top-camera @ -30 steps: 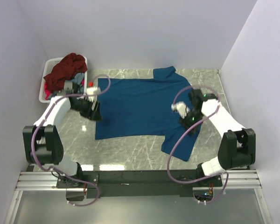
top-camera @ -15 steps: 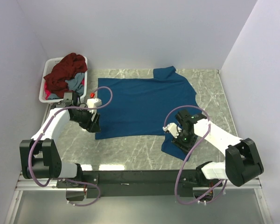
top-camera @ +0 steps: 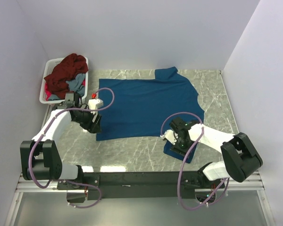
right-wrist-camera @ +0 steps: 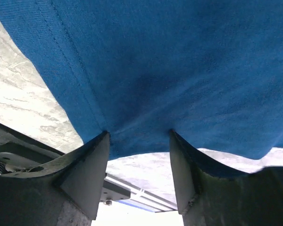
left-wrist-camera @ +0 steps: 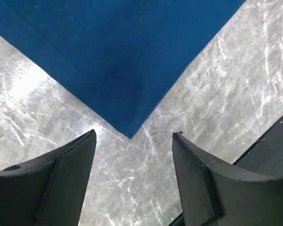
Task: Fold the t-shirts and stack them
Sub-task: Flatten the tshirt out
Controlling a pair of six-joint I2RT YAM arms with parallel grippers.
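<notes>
On the marble table: deep blue t-shirt spread flat
Left gripper: claw spread, empty, just above the shirt's near-left corner
Right gripper: claw spread, fingertips against the near-right sleeve, cloth puckered between them
White basket: far-left corner, maroon t-shirt heaped on top

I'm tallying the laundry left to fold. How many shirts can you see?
3. A blue shirt lies spread on the table. A maroon shirt tops the pile in the basket, with a grey-blue shirt under it. More may be hidden in that pile.
</notes>
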